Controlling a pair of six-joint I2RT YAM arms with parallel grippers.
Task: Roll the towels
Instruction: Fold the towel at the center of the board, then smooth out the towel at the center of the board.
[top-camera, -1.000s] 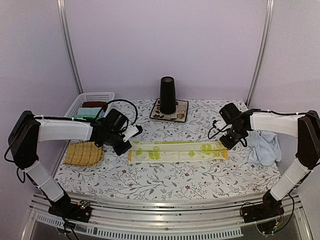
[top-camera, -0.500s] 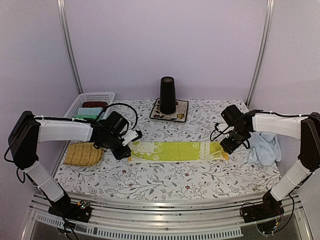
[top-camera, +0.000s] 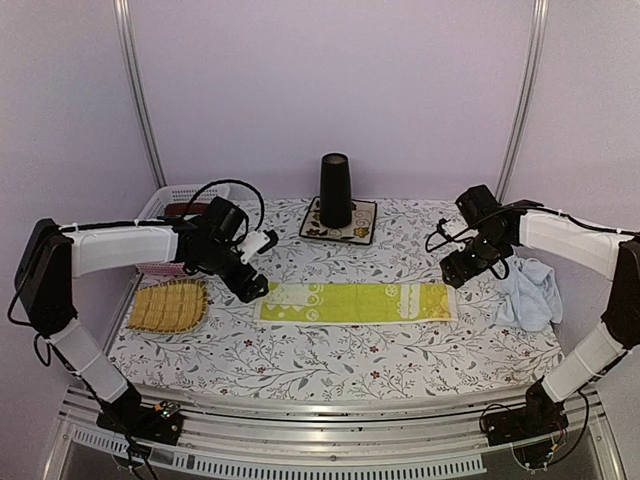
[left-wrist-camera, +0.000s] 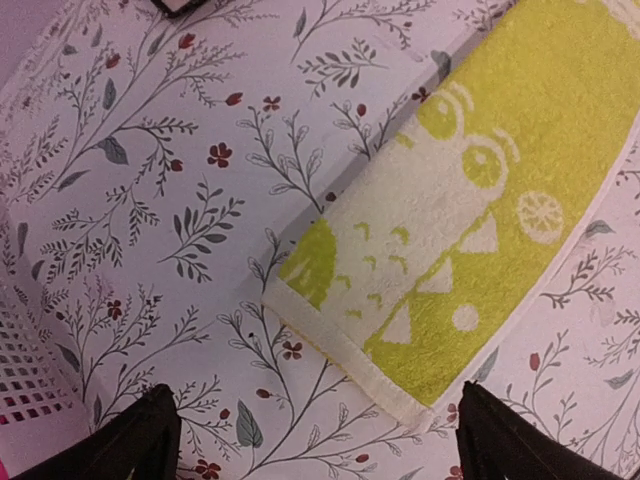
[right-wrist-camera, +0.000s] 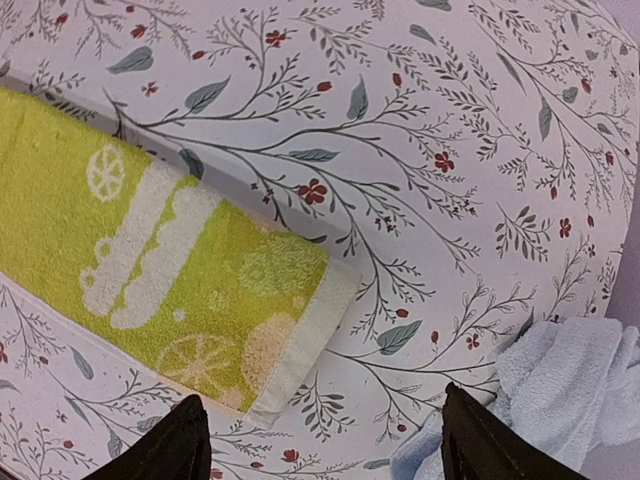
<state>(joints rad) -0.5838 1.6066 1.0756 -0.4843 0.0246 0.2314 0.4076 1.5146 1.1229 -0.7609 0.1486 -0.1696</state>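
Observation:
The yellow-green towel (top-camera: 352, 302) lies flat in a long folded strip across the middle of the table. Its left end (left-wrist-camera: 440, 270) shows in the left wrist view, its right end (right-wrist-camera: 170, 280) in the right wrist view. My left gripper (top-camera: 247, 287) hovers open just above the strip's left end, nothing between its fingers (left-wrist-camera: 135, 445). My right gripper (top-camera: 455, 272) hangs open above the right end, also empty. The light blue towel (top-camera: 528, 291) sits crumpled at the right edge; part of it (right-wrist-camera: 560, 390) lies by my right finger.
A woven straw tray (top-camera: 168, 305) lies at the left. A white basket (top-camera: 165, 205) with folded cloths stands at the back left. A black cup (top-camera: 335, 190) stands on a flowered mat (top-camera: 340, 222) at the back centre.
Both grippers have opened and let go of the yellow-green towel's ends, then risen and backed off a little. The towel has settled flat on the table.

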